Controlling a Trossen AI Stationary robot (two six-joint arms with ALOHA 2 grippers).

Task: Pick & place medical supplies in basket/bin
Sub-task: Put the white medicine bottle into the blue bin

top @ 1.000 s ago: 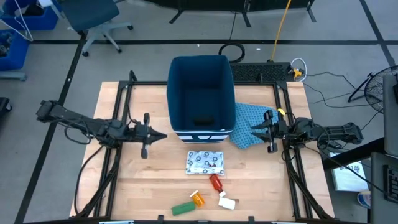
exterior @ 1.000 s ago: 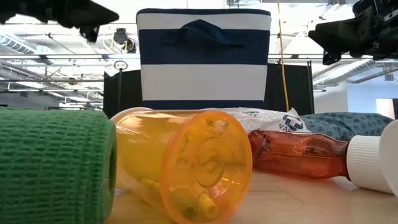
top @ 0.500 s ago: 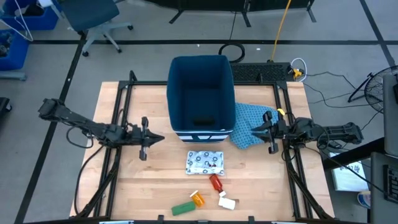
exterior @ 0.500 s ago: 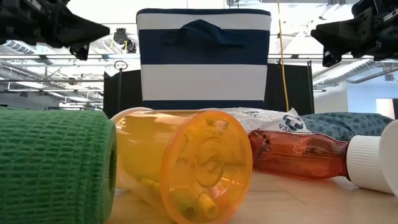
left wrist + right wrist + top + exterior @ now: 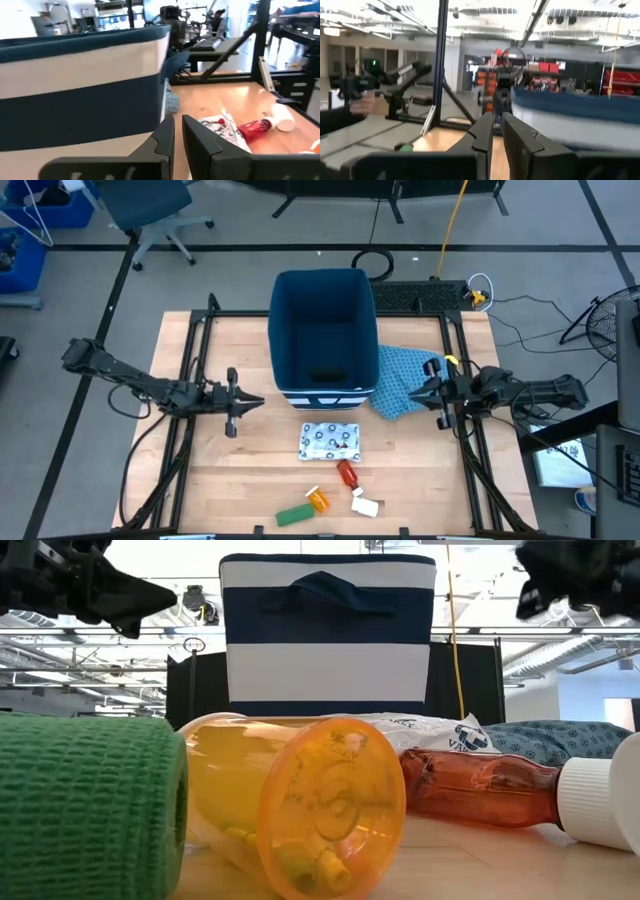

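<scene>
The dark-blue bin (image 5: 322, 277) stands open at the table's far middle, with a dark block (image 5: 325, 375) on its floor. Near the front edge lie the white blue-patterned packet (image 5: 330, 441), the red bottle (image 5: 347, 474), the orange vial (image 5: 317, 499), the green block (image 5: 295, 514) and a small white piece (image 5: 366, 505). My left gripper (image 5: 260, 400) hangs shut left of the bin's near corner, pointing level at it (image 5: 178, 135). My right gripper (image 5: 410, 392) hangs shut over the blue patterned cloth (image 5: 400, 375), right of the bin (image 5: 497, 130). Neither holds anything.
Black frame rails (image 5: 195, 370) run along the table's left and right sides under the arms. The blue patterned cloth lies against the bin's right wall. Bare wood (image 5: 240, 470) stretches between the left gripper and the supplies.
My left gripper has sunk a little beside the bin's left side. My right gripper has risen, tipped its fingers upward and drawn slightly toward the table's right edge, and its fingers have closed. The supplies and the bin have stayed put.
</scene>
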